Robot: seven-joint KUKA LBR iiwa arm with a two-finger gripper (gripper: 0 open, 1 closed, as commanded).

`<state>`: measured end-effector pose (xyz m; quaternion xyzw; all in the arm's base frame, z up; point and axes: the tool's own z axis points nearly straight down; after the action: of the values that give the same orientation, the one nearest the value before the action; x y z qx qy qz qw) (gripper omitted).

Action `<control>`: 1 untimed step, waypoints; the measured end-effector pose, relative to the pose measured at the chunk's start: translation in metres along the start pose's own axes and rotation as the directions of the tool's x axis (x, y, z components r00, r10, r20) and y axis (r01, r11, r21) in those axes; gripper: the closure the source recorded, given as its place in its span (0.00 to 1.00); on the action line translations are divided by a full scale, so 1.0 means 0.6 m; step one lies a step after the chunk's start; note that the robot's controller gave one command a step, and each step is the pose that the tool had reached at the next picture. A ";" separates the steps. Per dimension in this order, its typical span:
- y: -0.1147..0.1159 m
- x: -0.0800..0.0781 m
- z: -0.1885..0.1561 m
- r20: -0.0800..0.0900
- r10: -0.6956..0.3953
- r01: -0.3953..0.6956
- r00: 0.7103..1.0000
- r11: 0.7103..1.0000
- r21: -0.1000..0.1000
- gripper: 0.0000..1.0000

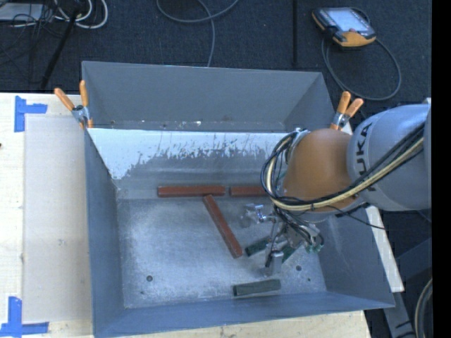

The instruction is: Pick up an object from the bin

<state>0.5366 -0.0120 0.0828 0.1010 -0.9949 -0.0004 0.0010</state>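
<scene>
Reddish-brown straight stick (223, 225) beside my hand (273, 253) looks light, stiff; I'd grip mid-length. Hand's opening: cannot tell.

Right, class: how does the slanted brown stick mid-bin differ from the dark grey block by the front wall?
The brown stick is reddish-brown; the grey block is dark grey. The stick is long and thin; the block is shorter. The stick lies diagonally; the block lies along the front wall. Both lie flat on the bin floor.
</scene>
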 end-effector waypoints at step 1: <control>-0.037 -0.056 0.021 0.003 -0.196 0.196 0.981 0.981 0.001 1.00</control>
<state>0.5742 -0.0271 0.0699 0.1984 -0.9801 -0.0003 -0.0004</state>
